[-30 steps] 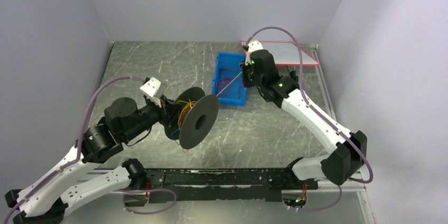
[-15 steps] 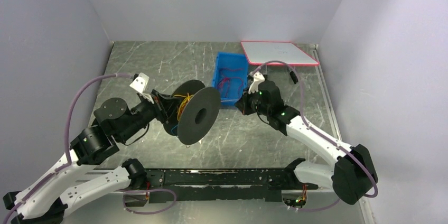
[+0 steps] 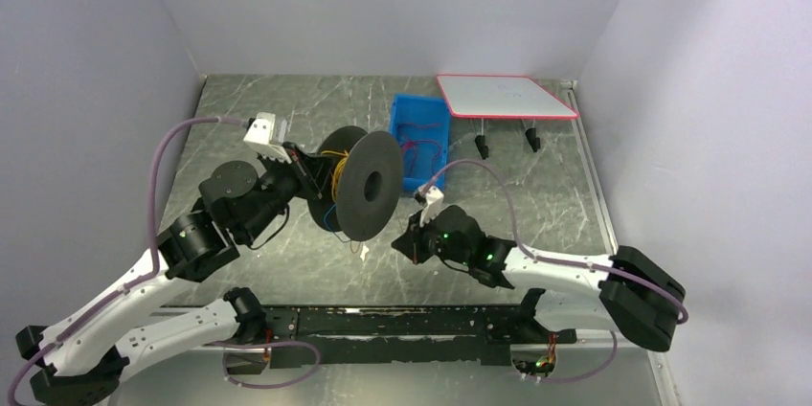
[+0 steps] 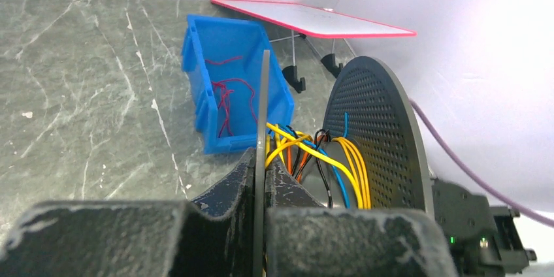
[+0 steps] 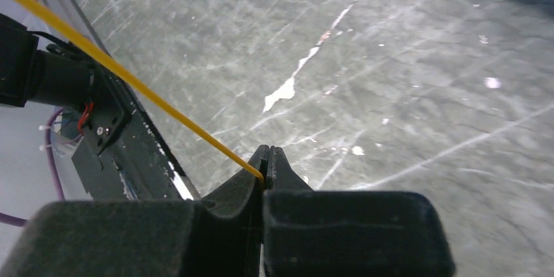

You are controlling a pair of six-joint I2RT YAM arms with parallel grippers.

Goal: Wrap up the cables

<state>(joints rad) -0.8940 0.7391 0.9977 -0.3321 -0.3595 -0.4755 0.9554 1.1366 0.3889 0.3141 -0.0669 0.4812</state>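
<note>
R fingers (image 5: 264,171) are pressed tight together, pinching a yellow cable (image 5: 130,78) right at the tips. From the pinch the cable runs straight and taut up-left and out of the wrist cam's frame. It passes over the grey marbled surface (image 5: 405,61) and the black rail (image 5: 130,166) at the near edge. On the top cam the R fingers (image 3: 402,241) sit low near the front of the surface, a bit right of the spool (image 3: 369,188) and closer to the arm bases. Can't make out the yellow strand from up there tbh, too thin.

L fingers (image 4: 274,180) are clamped on the thin edge of the spool's near disc (image 4: 264,107), one finger each side. Spool is dark grey w/ two discs, and the far disc (image 4: 379,127) is covered in little holes. Between the discs a bunch of cables (image 4: 349,166) goes round the hub, mostly yellow plus some orange, blue and black. Loops look loose, not neat.

Behind the spool is a blue bin (image 4: 228,141) w/ red cables (image 4: 225,94) lying in a tangle inside. Just right of the bin, at the back, a white board (image 3: 506,97) w/ a red edge stands on small black feet.
</note>
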